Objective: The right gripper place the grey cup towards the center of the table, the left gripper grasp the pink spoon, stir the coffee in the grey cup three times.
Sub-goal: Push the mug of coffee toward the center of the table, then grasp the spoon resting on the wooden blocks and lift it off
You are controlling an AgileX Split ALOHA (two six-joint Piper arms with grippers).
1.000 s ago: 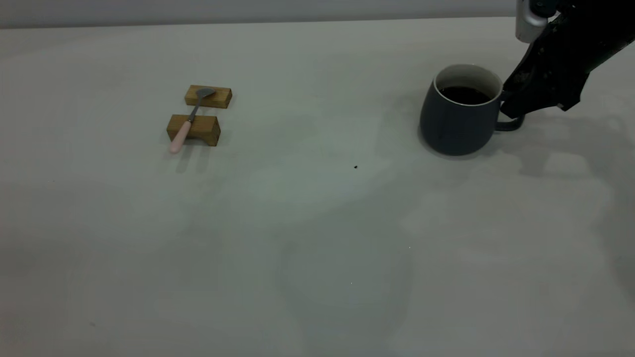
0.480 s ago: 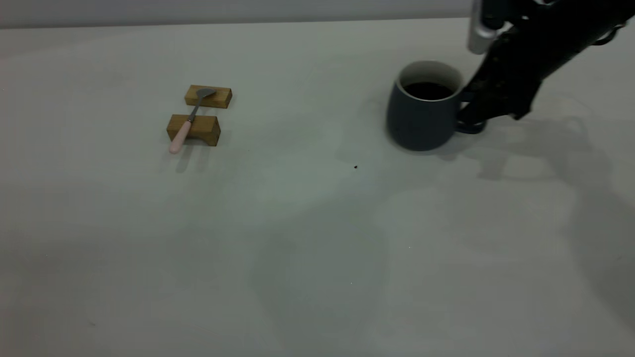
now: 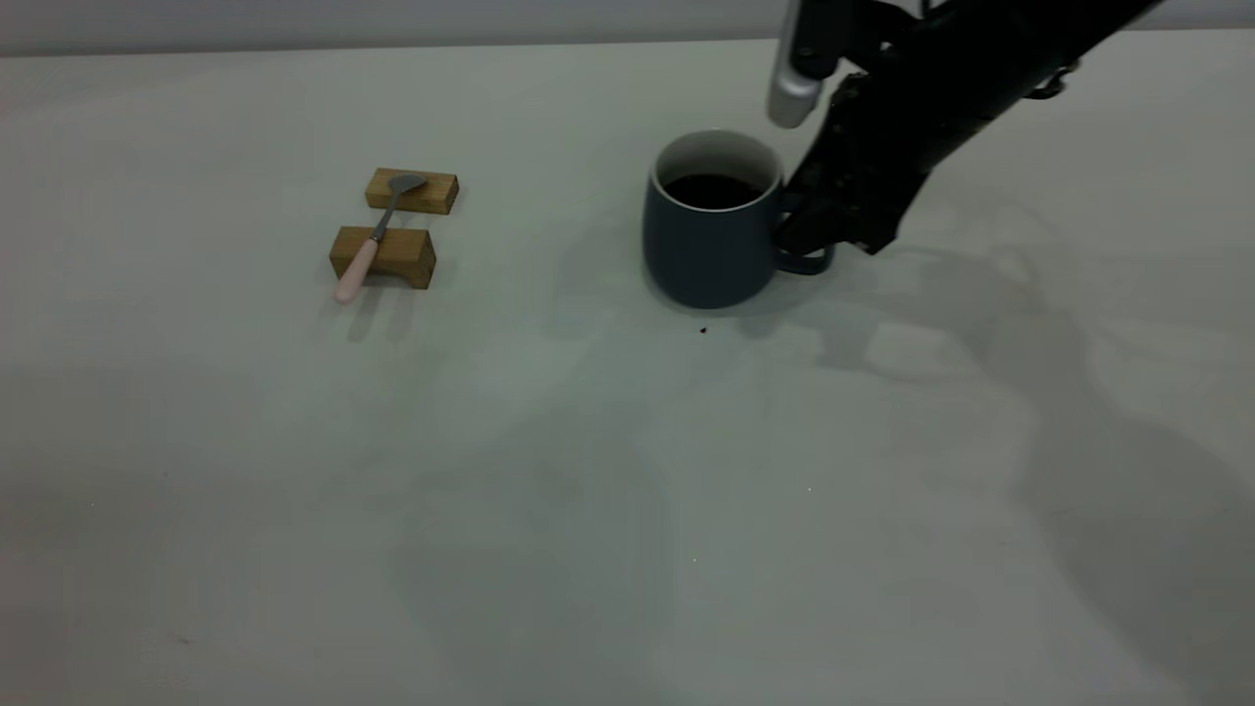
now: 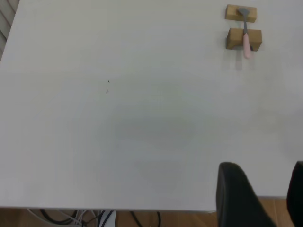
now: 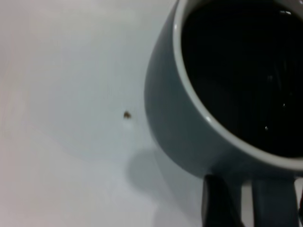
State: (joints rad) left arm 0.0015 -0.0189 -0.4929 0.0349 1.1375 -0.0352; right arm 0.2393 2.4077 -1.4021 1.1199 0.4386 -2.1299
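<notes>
moving the grey cup (image 3: 708, 235) by the handle, the right gripper (image 3: 806, 233) has its fingers part open around the loop, arm reaching in from upper right. cup stands upright on the table (image 3: 627, 471) near the middle, w/ the coffee (image 3: 713, 190) dark inside, a tiny dark speck (image 3: 703, 330) just in front. pink spoon (image 3: 371, 239) lies across two wooden blocks (image 3: 384, 257), well apart to the left. left gripper (image 4: 259, 196) hangs at the table edge, fingers spread, holding nothing.
</notes>
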